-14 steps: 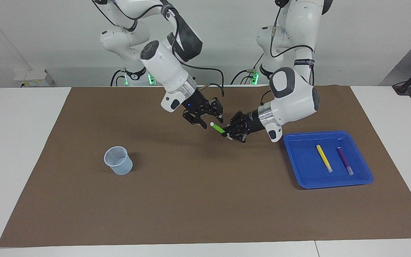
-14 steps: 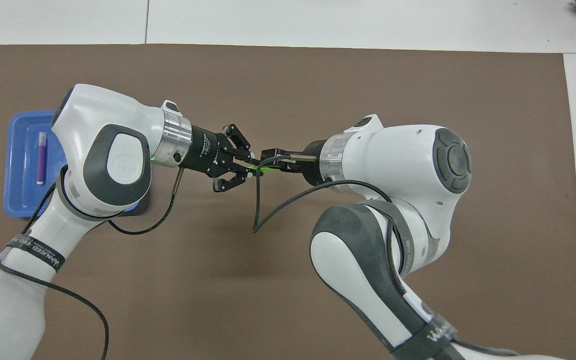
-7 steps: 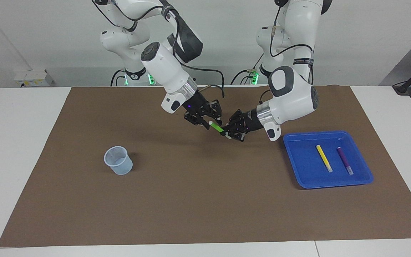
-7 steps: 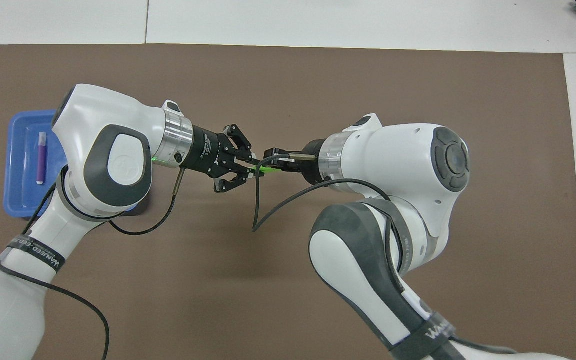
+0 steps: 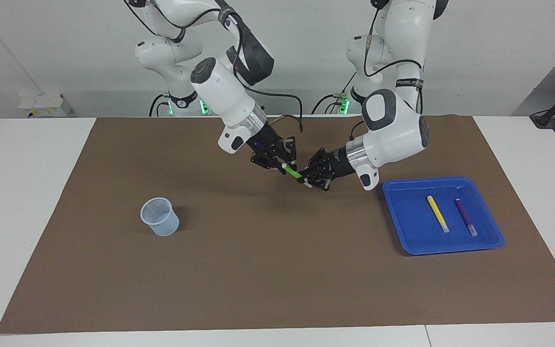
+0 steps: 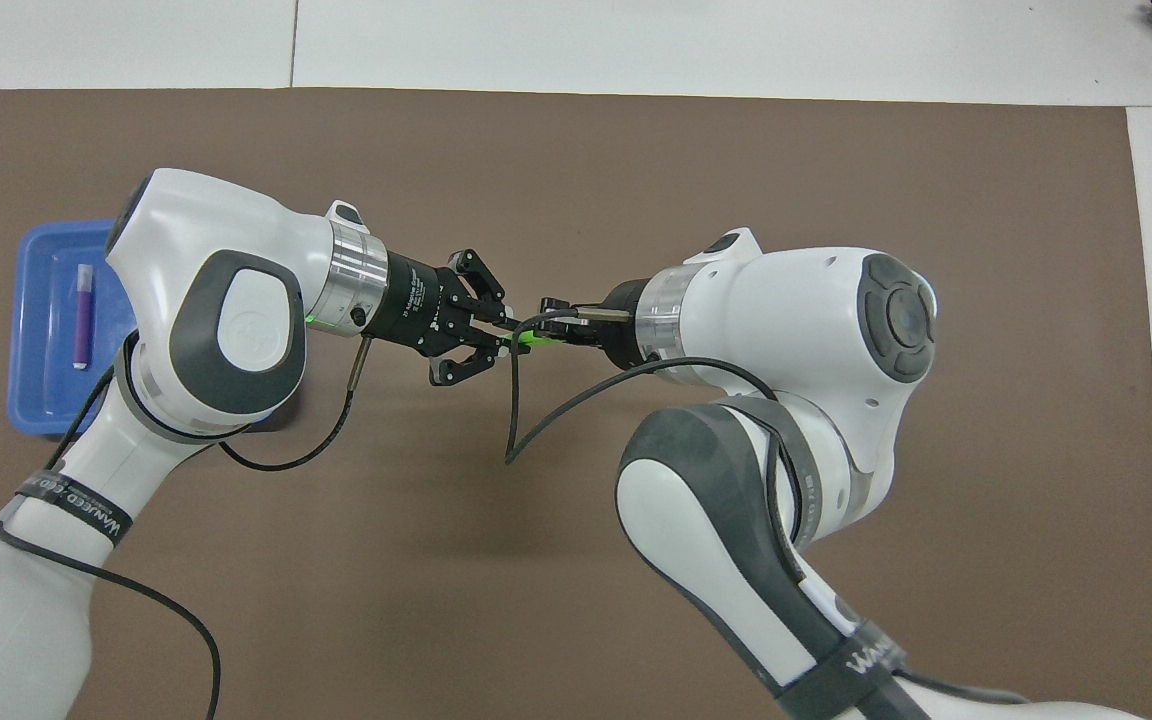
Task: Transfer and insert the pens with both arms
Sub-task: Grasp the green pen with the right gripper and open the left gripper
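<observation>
Brown mat; armband lettering unreadable.

Layout, reading the facing view as a clock with the robots at 12: a mat covers most of the surface. Both grippers are up over the mat's middle. The held pen slants between them, with the right gripper at its 10 o'clock end and the left gripper gripping its 4 o'clock end. From that spot, the cup stands on the mat at about 8 o'clock, toward the right arm's end. The tray sits at about 4 o'clock, toward the left arm's end. In it lie the inner pen and the outer pen, side by side and apart, each running roughly 11 to 5.
</observation>
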Robot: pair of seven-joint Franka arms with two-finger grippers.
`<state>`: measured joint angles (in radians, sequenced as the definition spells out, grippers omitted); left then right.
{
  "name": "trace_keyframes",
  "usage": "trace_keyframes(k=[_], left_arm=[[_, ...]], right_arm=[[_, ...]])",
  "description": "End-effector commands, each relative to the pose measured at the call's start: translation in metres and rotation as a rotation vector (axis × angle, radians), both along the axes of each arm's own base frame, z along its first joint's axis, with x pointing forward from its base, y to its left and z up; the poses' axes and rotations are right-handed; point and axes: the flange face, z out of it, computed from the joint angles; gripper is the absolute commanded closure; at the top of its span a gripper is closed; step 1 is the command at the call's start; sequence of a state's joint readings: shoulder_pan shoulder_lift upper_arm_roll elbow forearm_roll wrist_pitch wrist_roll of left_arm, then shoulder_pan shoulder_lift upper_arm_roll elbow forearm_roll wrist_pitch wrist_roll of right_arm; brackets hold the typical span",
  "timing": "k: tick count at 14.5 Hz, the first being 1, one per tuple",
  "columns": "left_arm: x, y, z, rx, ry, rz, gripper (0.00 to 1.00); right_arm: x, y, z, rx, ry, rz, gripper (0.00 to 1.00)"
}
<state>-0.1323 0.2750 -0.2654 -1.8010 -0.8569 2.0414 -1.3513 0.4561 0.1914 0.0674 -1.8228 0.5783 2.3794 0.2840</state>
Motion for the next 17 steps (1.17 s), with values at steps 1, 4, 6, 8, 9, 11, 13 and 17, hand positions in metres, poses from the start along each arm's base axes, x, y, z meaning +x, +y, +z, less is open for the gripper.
trace_keyframes(k=[1, 4, 6, 8, 9, 11, 13, 17], left_arm=[[-0.006, -0.003, 0.005, -0.009, 0.004, 0.011, 1.00], [-0.006, -0.003, 0.005, -0.011, 0.005, 0.012, 1.00], [-0.008, -0.007, 0.006, -0.010, 0.004, 0.006, 1.00], [-0.005, -0.007, 0.006, -0.006, -0.025, 0.014, 0.80], [-0.005, -0.011, 0.008, -0.003, -0.048, 0.020, 0.52], [-0.007, -0.019, 0.011, 0.006, -0.083, 0.006, 0.00], [-0.013, -0.023, 0.022, 0.025, -0.186, -0.087, 0.00], [-0.009, -0.011, 0.027, 0.035, -0.207, -0.090, 0.00]], right_arm=[[0.004, 0.004, -0.003, 0.006, -0.015, 0.009, 0.92], [0.004, 0.004, -0.002, 0.005, -0.019, 0.015, 1.00], [0.005, 0.003, -0.002, 0.005, -0.020, 0.014, 1.00], [0.006, 0.002, 0.001, 0.005, -0.025, 0.014, 1.00], [0.007, 0.000, 0.003, 0.005, -0.028, 0.012, 1.00], [0.010, 0.000, 0.012, 0.002, -0.037, 0.022, 1.00], [0.011, -0.003, 0.017, -0.033, -0.046, 0.047, 1.00], [0.017, -0.020, 0.031, -0.091, -0.039, 0.078, 1.00]])
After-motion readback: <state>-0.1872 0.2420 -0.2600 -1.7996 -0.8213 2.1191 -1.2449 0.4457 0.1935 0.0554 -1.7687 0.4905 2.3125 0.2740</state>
